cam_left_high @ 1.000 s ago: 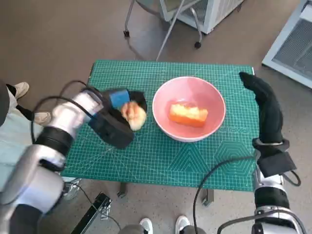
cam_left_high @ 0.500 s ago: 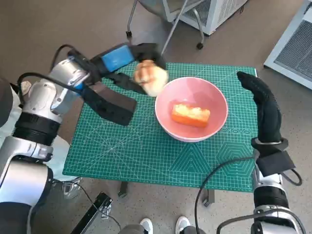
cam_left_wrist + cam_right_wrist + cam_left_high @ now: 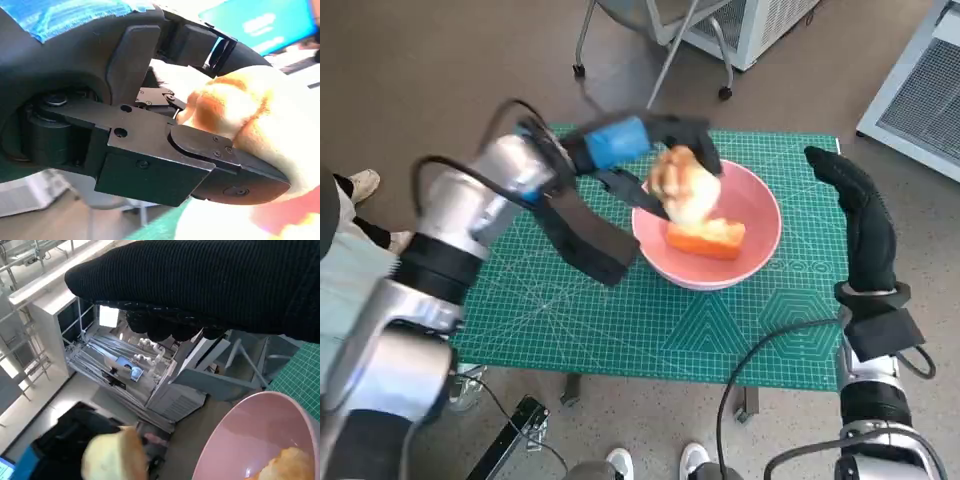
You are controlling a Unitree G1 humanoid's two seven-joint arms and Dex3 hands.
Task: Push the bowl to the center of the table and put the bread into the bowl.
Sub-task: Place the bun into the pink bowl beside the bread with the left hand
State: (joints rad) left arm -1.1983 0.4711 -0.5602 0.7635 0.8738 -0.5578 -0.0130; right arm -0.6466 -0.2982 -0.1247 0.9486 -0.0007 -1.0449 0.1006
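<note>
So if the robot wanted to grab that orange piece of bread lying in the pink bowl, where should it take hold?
Probably across its short sides, coming straight down from above. The orange bread lies flat and oblong at the bottom of the pink bowl, whose raised rim blocks any sideways approach.

No readable text, label, brand or number is seen; faint marks on the green mat (image 3: 620,330) cannot be deciphered.

**Colours around the pink bowl**

The bowl (image 3: 708,222) is pale pink. Inside it lies an orange-yellow bread piece (image 3: 706,236). Above its rim, a tan and cream bread roll (image 3: 685,184) sits in the black left hand (image 3: 655,160) with blue tape. Under the bowl, the mat (image 3: 620,310) is green with pale grid lines. Beside the bowl, the right hand (image 3: 860,215) wears black knit.
</note>
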